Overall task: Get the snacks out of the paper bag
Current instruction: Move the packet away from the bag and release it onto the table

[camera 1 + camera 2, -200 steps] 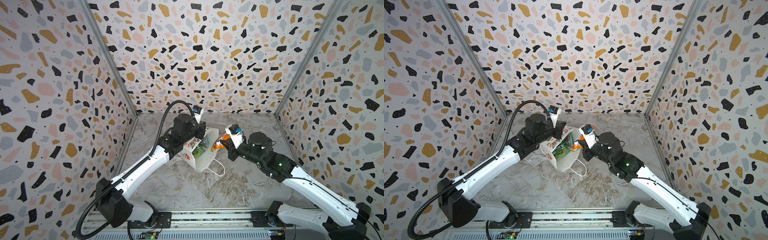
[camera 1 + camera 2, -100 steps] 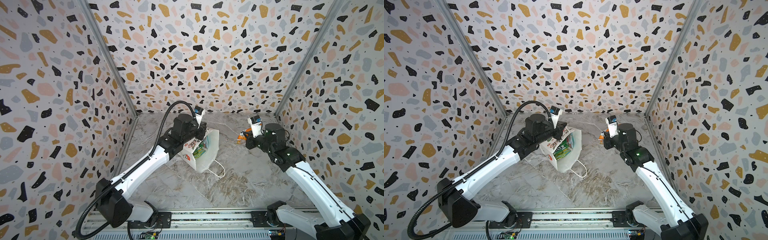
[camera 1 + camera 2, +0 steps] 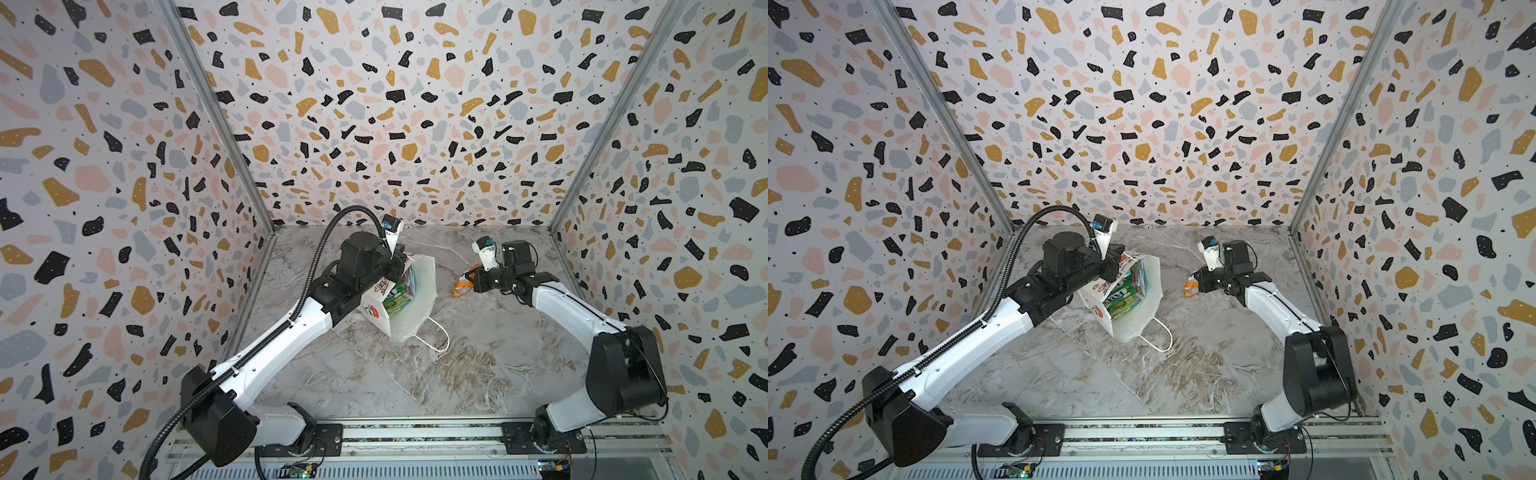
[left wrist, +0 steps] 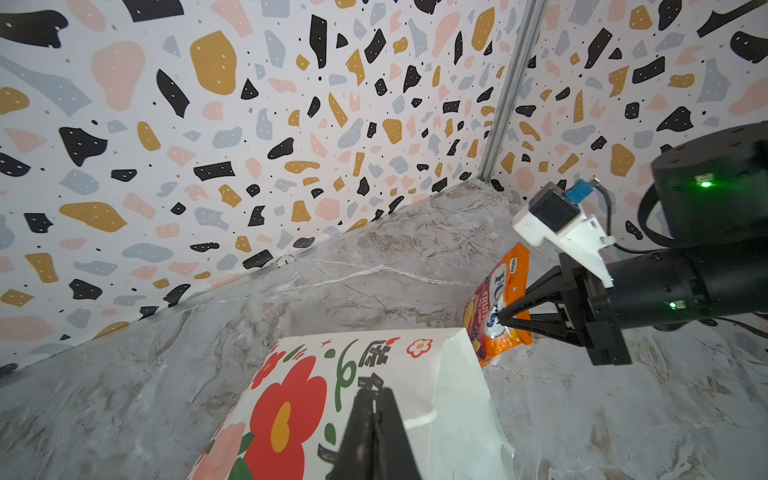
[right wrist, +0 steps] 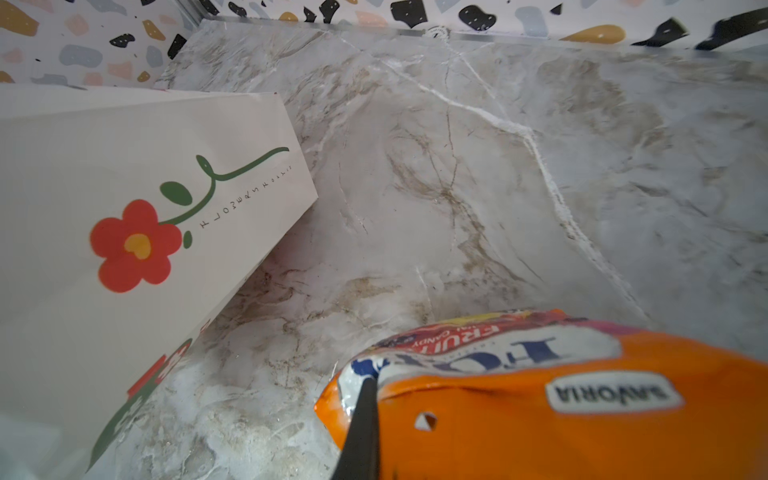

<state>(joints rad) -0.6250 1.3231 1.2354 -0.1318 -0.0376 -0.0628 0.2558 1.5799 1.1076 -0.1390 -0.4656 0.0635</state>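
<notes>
Pinching a flat, glossy orange candy packet (image 4: pixel 490 291) close to its edge, the right gripper (image 4: pixel 505 311) has its thin black jaws closed hard on the foil. The packet hangs upright, low over the grey marbled tabletop (image 3: pixel 415 374), clear of the bag and off to its right. I cannot tell whether its lower edge touches the marble. Across from it the left gripper (image 4: pixel 372 388) is clamped shut on the flowered panel of the small white paper gift bag (image 4: pixel 457 395), holding it tipped with its mouth gaping. Several green packets (image 3: pixel 399 297) show inside in both top views, and a white cord handle (image 3: pixel 436 336) trails loose on the table. To my eye the risk sits in that narrow bite on slick foil: a quick swing could let the orange candy packet slide free or twist. Released while upright, it could flop any way, perhaps back against the bag. The left pinch on thin paper could crease or tear the panel, or let the bag sag and close over the green packets. That loose handle could also snag a jaw reaching in.
</notes>
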